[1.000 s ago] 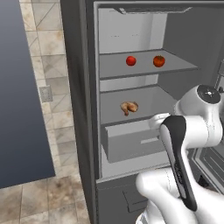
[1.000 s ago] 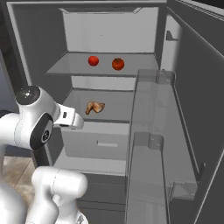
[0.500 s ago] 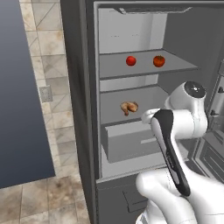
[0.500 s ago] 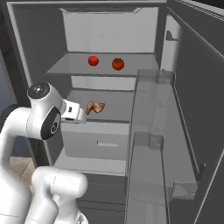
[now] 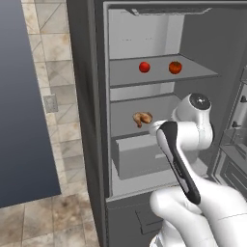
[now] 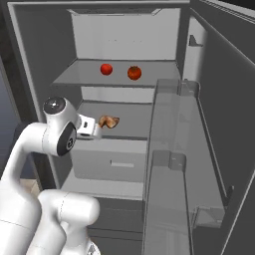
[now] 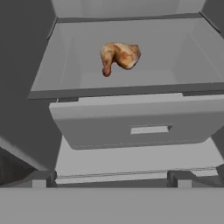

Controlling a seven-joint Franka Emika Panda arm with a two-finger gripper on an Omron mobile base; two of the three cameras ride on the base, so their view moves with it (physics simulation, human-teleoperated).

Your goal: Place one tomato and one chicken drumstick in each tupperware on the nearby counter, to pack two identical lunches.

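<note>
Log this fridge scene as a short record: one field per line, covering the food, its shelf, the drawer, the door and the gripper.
fridge: open, door swung wide
upper shelf: two round red fruits, apart, side by side
middle shelf: chicken drumstick, lying alone as far as visible
drawer: below the middle shelf, shut
gripper: open, holding nothing, in front of the middle shelf, short of the drumstick
tupperware: none in these pictures
</note>
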